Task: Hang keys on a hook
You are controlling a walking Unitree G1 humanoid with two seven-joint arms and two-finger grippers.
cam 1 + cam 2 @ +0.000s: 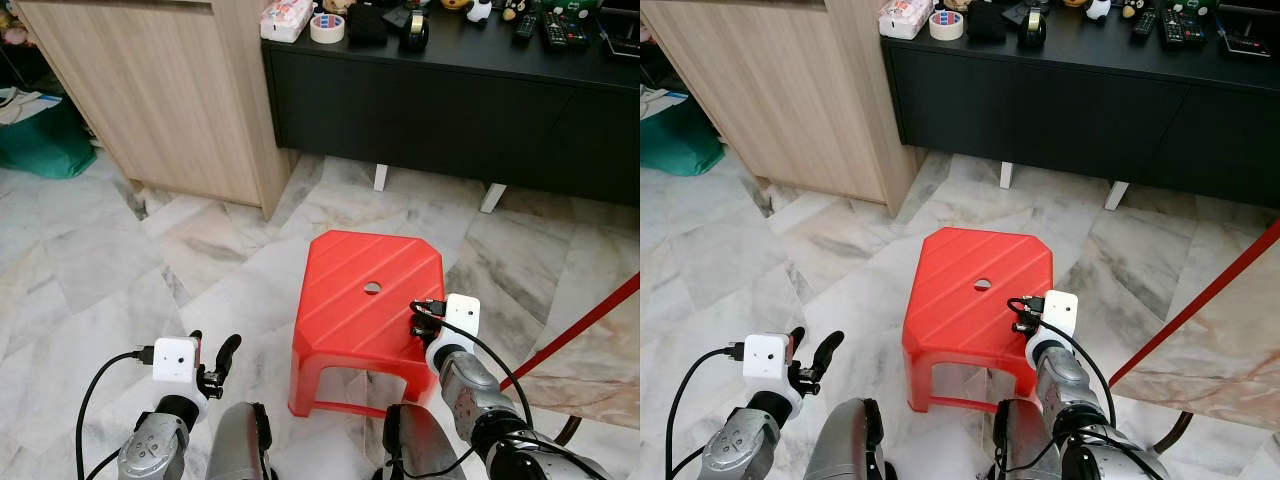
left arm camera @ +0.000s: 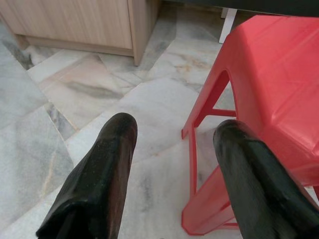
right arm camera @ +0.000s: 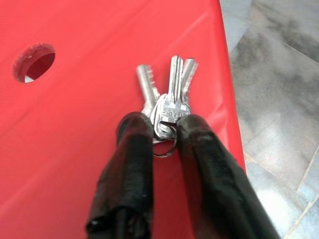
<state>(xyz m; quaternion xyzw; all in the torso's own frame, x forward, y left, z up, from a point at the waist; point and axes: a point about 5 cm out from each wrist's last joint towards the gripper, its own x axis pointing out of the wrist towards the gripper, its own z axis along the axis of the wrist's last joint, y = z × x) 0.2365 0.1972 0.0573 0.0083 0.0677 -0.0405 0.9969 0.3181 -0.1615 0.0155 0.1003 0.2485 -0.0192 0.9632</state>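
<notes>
A bunch of silver keys (image 3: 168, 99) on a ring is pinched between the two black fingers of my right gripper (image 3: 163, 127), which is shut on it just above the top of a red plastic stool (image 1: 365, 290). In the eye views that right gripper (image 1: 428, 318) sits at the stool's near right corner, mostly hidden behind its white wrist camera. The stool has a small round hole (image 1: 372, 288) in the middle of its seat. My left gripper (image 1: 213, 347) hangs open over the floor to the left of the stool, holding nothing.
A long black sideboard (image 1: 450, 100) with tape rolls and remotes on top runs across the back. A light wood cabinet (image 1: 170, 100) stands at the back left beside a green bag (image 1: 40, 140). A red pole (image 1: 580, 325) slants across the right. The floor is marble tile.
</notes>
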